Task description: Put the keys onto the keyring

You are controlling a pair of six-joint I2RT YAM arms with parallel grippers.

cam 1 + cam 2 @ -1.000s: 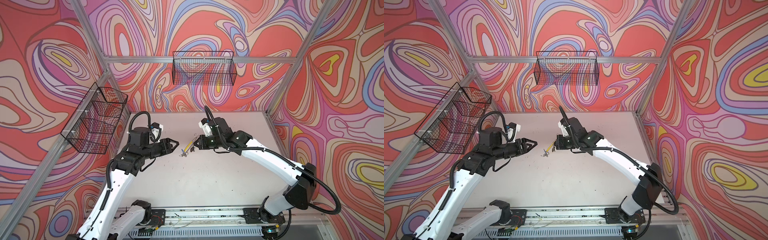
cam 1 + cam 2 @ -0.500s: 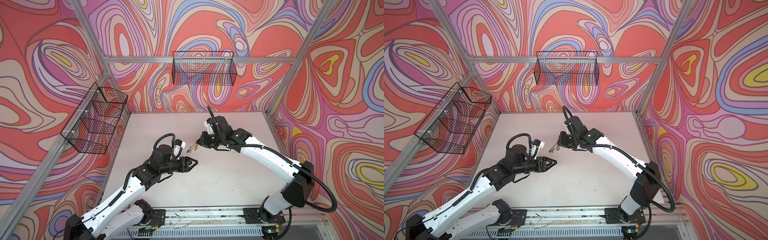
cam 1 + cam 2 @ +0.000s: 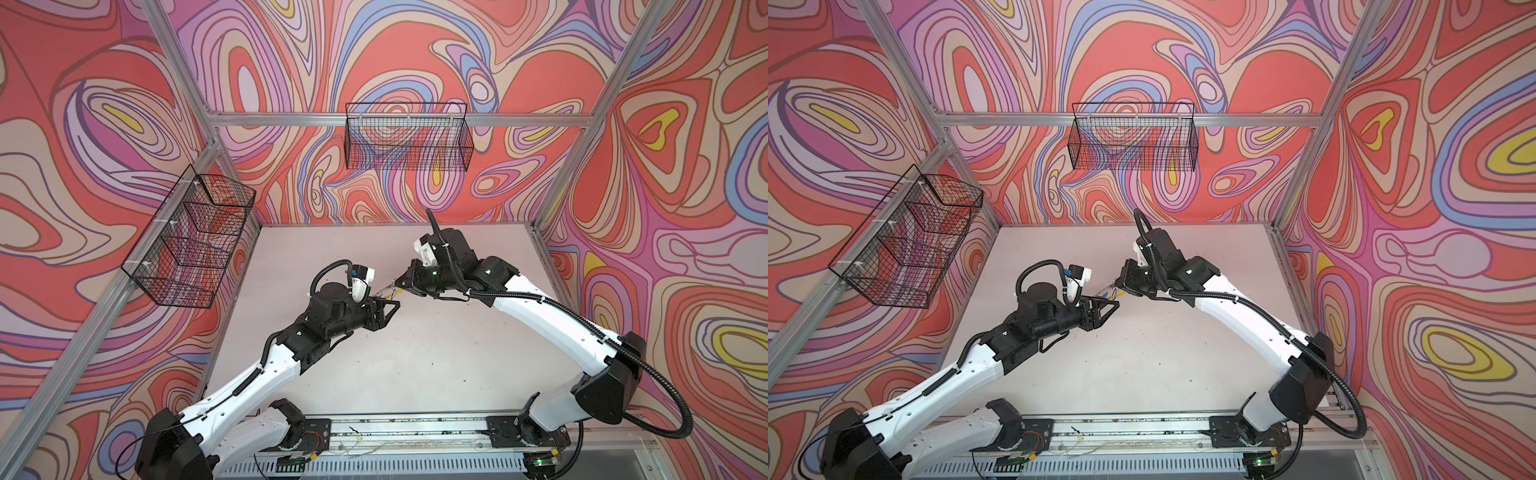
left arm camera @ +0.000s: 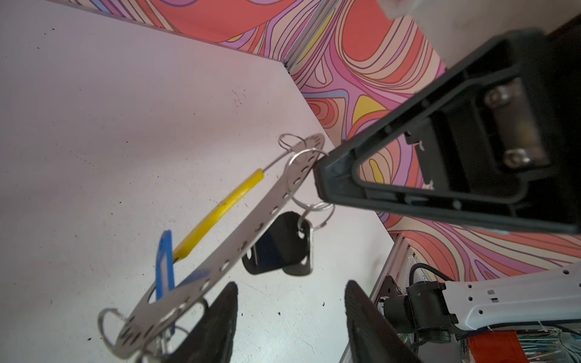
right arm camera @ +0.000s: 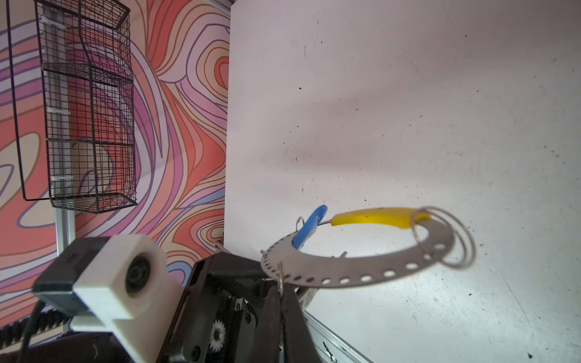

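The right end effector is clamped on the keyring above the table. The black-tagged key hangs below it. The left end effector, fingers apart and empty, sits just beside the blue-tagged key, facing along the ring's length.

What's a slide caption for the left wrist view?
Right gripper holds the perforated keyring above the table, black-tagged key dangling from it.

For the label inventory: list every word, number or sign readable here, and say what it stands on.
No readable text in any view.
Blue tag, black tag, keyring: no print visible.
Pale marks on the arms' black joints: too small to read.
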